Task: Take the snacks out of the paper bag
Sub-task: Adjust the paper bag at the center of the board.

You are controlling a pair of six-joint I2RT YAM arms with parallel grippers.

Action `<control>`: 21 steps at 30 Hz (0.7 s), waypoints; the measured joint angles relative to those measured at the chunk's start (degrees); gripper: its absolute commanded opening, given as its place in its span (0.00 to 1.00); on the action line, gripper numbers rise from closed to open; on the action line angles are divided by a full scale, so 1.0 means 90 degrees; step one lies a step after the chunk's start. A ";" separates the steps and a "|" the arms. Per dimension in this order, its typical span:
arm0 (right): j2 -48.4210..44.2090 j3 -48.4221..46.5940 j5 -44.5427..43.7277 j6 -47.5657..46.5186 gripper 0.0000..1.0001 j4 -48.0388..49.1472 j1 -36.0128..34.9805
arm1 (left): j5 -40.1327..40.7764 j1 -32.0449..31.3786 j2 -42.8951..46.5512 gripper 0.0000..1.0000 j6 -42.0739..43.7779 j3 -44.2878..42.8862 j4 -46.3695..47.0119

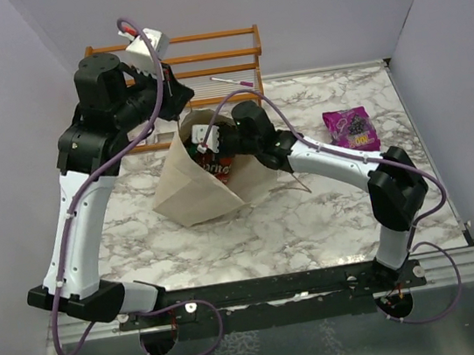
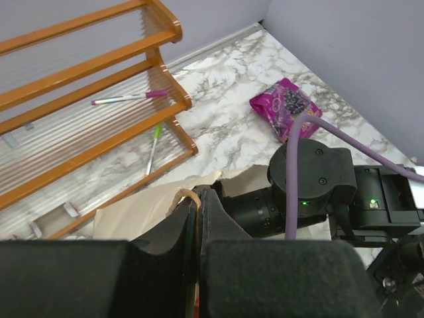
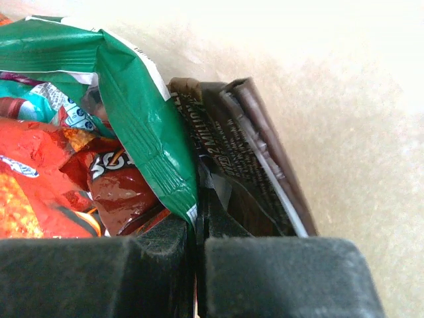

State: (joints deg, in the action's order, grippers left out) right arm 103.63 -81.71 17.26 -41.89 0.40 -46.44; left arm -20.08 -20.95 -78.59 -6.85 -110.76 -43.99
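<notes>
Black fingers of the right pincer [image 3: 199,228] hog the bottom of the right wrist view, and they're squeezed together with only a hairline slit showing. It's down inside the paper bag [image 3: 344,99], nose right up against the snacks. The crimped edge of a green packet [image 3: 132,86] comes down right at that slit, and a dark brown packet [image 3: 245,165] stands just beside it against the bag's wall. Honestly can't tell if either one is actually pinched. Off to the left there's an orange-red packet [image 3: 33,199], a reddish-brown packet [image 3: 122,189] and a teal packet [image 3: 26,106] behind them, all piled in the bag.

Left pincer [image 2: 199,202] is clamped on the bag's rim, with a tan string handle [image 2: 187,194] looping out right at the fingertips. From the top view the bag sits about mid-surface [image 1: 312,211], just in front of the wooden rack [image 1: 202,57], mouth held up, and the right arm [image 2: 311,175] reaches in from the right. One purple packet [image 1: 351,129] is out, lying flat on the marble well apart from the bag, toward the back right. The rack has a pink-capped marker [image 2: 129,98] on one shelf and a green-tipped pen [image 2: 154,147] lower down.
</notes>
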 measured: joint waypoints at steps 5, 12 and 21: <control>-0.0015 0.0146 0.0017 0.0367 0.01 -0.0053 0.0000 | -0.0746 0.0024 0.0119 0.00 -0.0158 0.0848 0.0639; -0.0510 0.0831 0.0049 0.0631 0.01 -0.0044 0.0000 | -0.2176 0.0022 0.1083 0.00 -0.1681 0.3582 0.2907; -0.1559 0.1809 0.0284 0.0918 0.01 -0.0095 0.0002 | -0.2696 0.0024 0.1962 0.00 -0.3410 0.4881 0.4709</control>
State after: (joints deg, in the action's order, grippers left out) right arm 89.60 -65.43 19.81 -33.63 -0.45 -46.41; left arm -44.34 -20.73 -60.93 -37.54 -66.83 -1.61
